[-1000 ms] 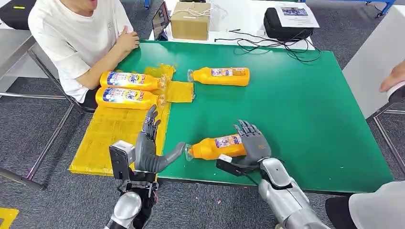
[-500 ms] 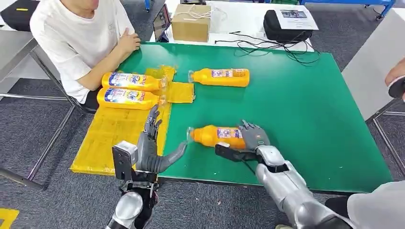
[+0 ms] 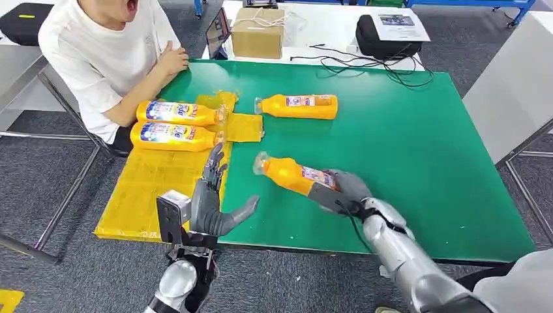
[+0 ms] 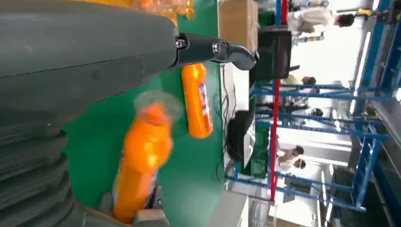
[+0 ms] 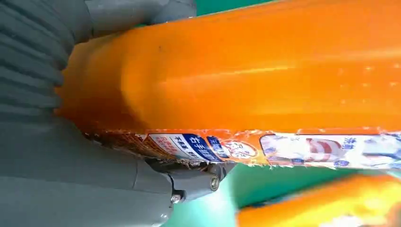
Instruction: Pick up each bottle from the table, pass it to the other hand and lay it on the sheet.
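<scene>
The right hand point(image 3: 343, 191) grips the bottle point(image 3: 291, 174) by its base (cap leading); carry it level toward the spread, empty left hand point(image 3: 212, 207) beside it.

Silver arms, dk grey hands point(image 3: 212, 195), ribbed grey covers, poss. black wrist cable

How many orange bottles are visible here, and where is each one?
4. Two bottles lie side by side on the yellow sheet: far one, near one. A third bottle lies on the green table. The right hand holds the fourth bottle.
</scene>
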`<act>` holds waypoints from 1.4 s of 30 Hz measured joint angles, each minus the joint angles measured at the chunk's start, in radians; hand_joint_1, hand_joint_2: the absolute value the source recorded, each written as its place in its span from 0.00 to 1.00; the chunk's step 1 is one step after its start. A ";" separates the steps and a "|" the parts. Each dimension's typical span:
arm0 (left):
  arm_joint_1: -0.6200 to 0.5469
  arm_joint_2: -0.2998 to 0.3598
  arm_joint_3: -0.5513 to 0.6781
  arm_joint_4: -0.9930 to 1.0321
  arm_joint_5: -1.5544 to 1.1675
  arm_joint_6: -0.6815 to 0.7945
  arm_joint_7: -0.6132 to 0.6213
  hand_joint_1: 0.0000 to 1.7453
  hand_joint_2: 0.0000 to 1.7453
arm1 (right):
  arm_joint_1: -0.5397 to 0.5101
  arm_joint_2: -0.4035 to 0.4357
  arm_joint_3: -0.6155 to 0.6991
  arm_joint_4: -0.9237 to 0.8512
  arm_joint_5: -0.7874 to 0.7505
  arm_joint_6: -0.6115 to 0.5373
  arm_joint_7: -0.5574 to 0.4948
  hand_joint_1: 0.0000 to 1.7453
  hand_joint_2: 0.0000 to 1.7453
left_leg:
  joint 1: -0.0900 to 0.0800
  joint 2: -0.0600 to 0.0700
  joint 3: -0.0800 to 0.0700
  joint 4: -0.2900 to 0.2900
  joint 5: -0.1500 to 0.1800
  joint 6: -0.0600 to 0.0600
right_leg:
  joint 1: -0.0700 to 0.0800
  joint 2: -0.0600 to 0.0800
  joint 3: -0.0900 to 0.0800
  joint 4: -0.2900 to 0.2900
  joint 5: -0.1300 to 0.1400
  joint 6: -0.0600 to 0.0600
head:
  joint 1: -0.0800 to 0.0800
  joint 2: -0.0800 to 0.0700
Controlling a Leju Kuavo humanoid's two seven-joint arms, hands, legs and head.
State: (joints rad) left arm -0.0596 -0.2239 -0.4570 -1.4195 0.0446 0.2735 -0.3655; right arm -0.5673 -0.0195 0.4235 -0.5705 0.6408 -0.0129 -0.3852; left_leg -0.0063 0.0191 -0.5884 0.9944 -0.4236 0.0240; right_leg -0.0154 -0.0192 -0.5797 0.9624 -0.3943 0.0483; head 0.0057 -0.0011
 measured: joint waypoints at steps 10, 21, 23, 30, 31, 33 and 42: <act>0.024 0.000 0.024 0.060 0.142 0.001 0.094 0.00 1.00 | 0.242 0.081 -0.096 -0.361 -0.291 -0.033 -0.040 1.00 1.00 | 0.002 -0.003 -0.012 0.000 0.002 -0.001 | 0.001 -0.002 -0.010 0.001 0.000 -0.001 | 0.000 0.000; 0.130 0.040 -0.042 0.092 0.326 -0.148 0.153 0.00 1.00 | 0.326 0.123 -0.086 -0.572 -0.308 -0.072 -0.035 1.00 1.00 | 0.000 -0.003 -0.018 0.000 0.001 -0.001 | 0.000 -0.002 -0.016 0.001 -0.001 0.000 | 0.000 0.000; 0.129 0.046 -0.059 0.088 0.335 -0.149 0.153 0.00 1.00 | 0.326 0.125 -0.065 -0.571 -0.280 -0.071 -0.044 1.00 1.00 | 0.001 -0.003 -0.018 0.000 0.001 -0.001 | 0.001 -0.001 -0.016 0.001 -0.001 0.000 | 0.000 0.000; 0.127 0.058 -0.108 0.007 0.259 -0.072 0.108 0.00 1.00 | 0.336 0.176 0.018 -0.519 -0.270 -0.088 -0.084 1.00 1.00 | 0.001 -0.003 -0.017 0.000 0.002 -0.001 | 0.001 -0.002 -0.016 0.001 -0.001 -0.001 | 0.000 0.000; 0.127 0.059 -0.111 0.000 0.255 -0.063 0.103 0.00 1.00 | 0.338 0.181 0.027 -0.512 -0.269 -0.091 -0.084 1.00 1.00 | 0.001 -0.003 -0.018 0.000 0.002 -0.001 | 0.001 -0.002 -0.016 0.001 -0.001 -0.001 | 0.000 0.000; 0.127 0.059 -0.111 -0.008 0.217 -0.023 0.072 0.00 1.00 | 0.339 0.188 0.042 -0.503 -0.266 -0.093 -0.085 1.00 1.00 | 0.001 -0.003 -0.018 0.000 0.002 -0.001 | 0.001 -0.002 -0.016 0.001 -0.001 -0.001 | 0.000 0.000; 0.104 0.048 -0.087 -0.022 0.164 0.071 -0.018 0.00 1.00 | 0.352 0.196 0.156 -0.486 -0.219 -0.123 -0.061 1.00 1.00 | 0.001 -0.004 -0.018 0.000 0.002 -0.001 | 0.001 -0.002 -0.016 0.001 -0.001 -0.001 | 0.000 0.000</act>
State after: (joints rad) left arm 0.0441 -0.1762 -0.5440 -1.4416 0.2083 0.3445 -0.3838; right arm -0.2150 0.1762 0.5794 -1.0567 0.4223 -0.1354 -0.4463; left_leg -0.0053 0.0153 -0.6061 0.9942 -0.4221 0.0229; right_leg -0.0144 -0.0212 -0.5957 0.9634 -0.3953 0.0477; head 0.0057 -0.0011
